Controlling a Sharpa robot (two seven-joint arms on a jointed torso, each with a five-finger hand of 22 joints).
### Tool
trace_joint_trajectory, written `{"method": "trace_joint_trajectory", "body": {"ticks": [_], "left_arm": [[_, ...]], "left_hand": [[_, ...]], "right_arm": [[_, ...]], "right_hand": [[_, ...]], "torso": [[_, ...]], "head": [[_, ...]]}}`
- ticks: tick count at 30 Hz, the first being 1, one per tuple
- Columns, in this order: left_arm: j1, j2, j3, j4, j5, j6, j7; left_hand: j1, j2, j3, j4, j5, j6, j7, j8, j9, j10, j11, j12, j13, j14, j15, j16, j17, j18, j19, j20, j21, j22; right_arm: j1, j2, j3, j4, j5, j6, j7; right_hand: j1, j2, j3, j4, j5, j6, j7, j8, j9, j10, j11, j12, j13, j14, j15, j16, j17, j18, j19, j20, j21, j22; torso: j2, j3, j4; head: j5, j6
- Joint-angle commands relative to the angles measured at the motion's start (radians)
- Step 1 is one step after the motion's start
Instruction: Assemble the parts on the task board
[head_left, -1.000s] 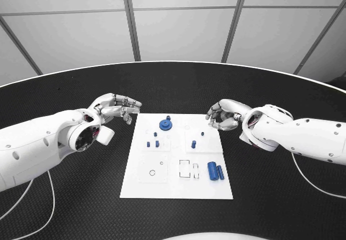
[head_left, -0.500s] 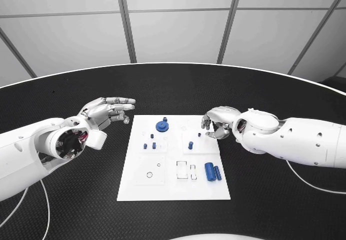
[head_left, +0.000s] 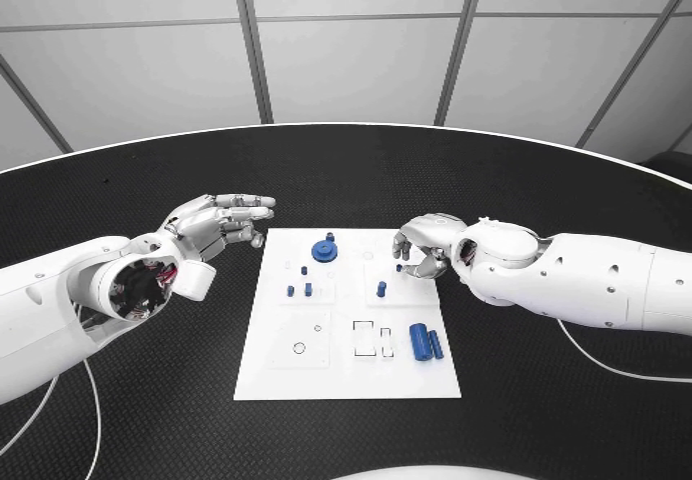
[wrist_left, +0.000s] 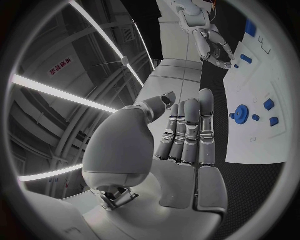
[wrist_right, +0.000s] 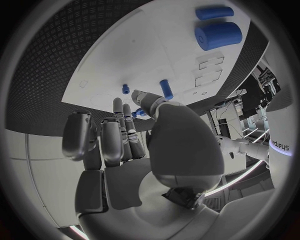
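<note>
Two blue cylinders (head_left: 424, 342) lie at the near right of the task board (head_left: 348, 385) on the black counter (head_left: 173, 420), beyond them small pegs (head_left: 381, 289) and a gear (head_left: 325, 251), flanked by the empty, loosely curled right hand (head_left: 421, 246) and spread left hand (head_left: 219, 222).

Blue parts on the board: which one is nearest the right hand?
The single upright blue peg, standing just inside the right hand. The gear and the paired pegs lie further toward the left hand.

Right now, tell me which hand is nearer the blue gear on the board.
The right hand, being lower. The left hand hovers off the board's edge beside the blue gear; the right hand hangs over the board's opposite side.
</note>
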Motion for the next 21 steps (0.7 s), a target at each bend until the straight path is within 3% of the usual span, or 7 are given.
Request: {"method": "trace_joint_trajectory", "body": {"ticks": [1, 21], "left_arm": [[0.000, 0.000, 0.000, 0.001, 0.000, 0.000, 0.000], [0.000, 0.004, 0.000, -0.001, 0.001, 0.005, -0.008]], "left_hand": [[-0.010, -0.002, -0.007, 0.000, -0.002, 0.004, 0.001, -0.005, 0.002, 0.001, 0.001, -0.005, -0.001, -0.009, -0.001, -0.005, -0.001, 0.007, -0.006, 0.002, -0.004, -0.002], [-0.006, 0.001, -0.007, -0.001, -0.001, 0.003, 0.003, -0.008, 0.001, -0.001, 0.003, -0.009, -0.001, -0.009, 0.000, -0.007, -0.002, 0.007, -0.005, 0.003, -0.007, -0.004]], "right_arm": [[-0.002, 0.009, 0.000, -0.008, 0.000, 0.004, 0.003], [-0.014, 0.046, 0.000, -0.053, -0.001, 0.029, 0.015]], "right_hand": [[0.003, 0.001, 0.000, -0.007, -0.002, 0.010, 0.000, 0.002, 0.002, 0.010, -0.002, -0.005, -0.003, 0.037, 0.000, 0.006, 0.003, -0.014, 0.007, 0.001, 0.008, 0.012], [0.011, 0.013, 0.007, -0.017, 0.006, 0.028, 0.002, 0.007, 0.007, 0.033, -0.002, -0.005, -0.018, 0.038, -0.001, 0.010, 0.008, -0.016, 0.011, 0.000, 0.020, 0.022]], "torso": [[-0.001, 0.0013, -0.0011], [-0.001, 0.0034, -0.0026]], "head": [[0.002, -0.003], [0.006, -0.010]]}}
